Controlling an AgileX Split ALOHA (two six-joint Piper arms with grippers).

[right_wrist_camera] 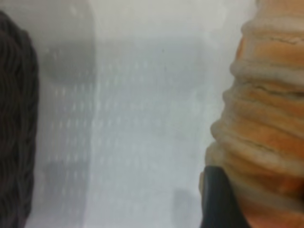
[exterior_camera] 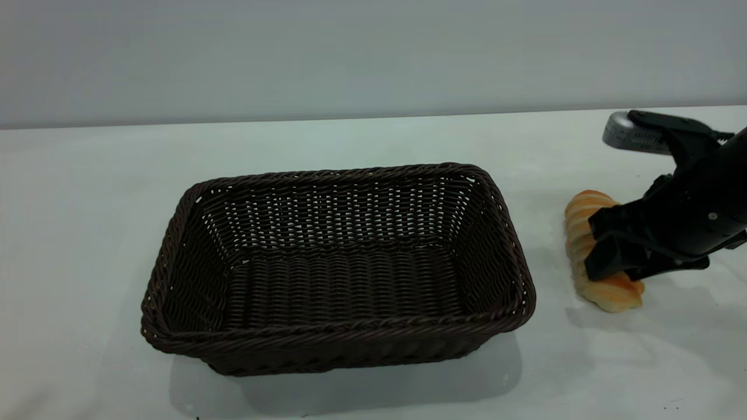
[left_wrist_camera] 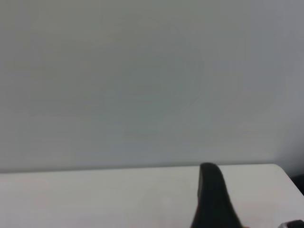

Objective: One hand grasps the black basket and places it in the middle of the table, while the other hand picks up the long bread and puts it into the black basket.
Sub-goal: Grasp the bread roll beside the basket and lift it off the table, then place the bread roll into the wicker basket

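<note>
The black basket point(exterior_camera: 338, 265) stands empty in the middle of the table point(exterior_camera: 87, 233), long side facing me. The long bread point(exterior_camera: 583, 216), golden-orange with pale ridges, lies on the table just right of the basket. My right gripper point(exterior_camera: 596, 248) reaches in from the right and its jaws are part open across the bread's middle. In the right wrist view one finger point(right_wrist_camera: 219, 204) presses against the bread point(right_wrist_camera: 266, 118), and the basket's rim point(right_wrist_camera: 14, 118) shows across a strip of table. My left gripper is out of the exterior view; a dark part of it point(left_wrist_camera: 213, 204) shows in the left wrist view over bare table.
A narrow gap of white table point(exterior_camera: 545, 233) separates the basket's right rim from the bread. The table's far edge meets a plain grey wall point(exterior_camera: 350, 58). The right arm's wrist housing point(exterior_camera: 726, 185) sits above and behind the bread.
</note>
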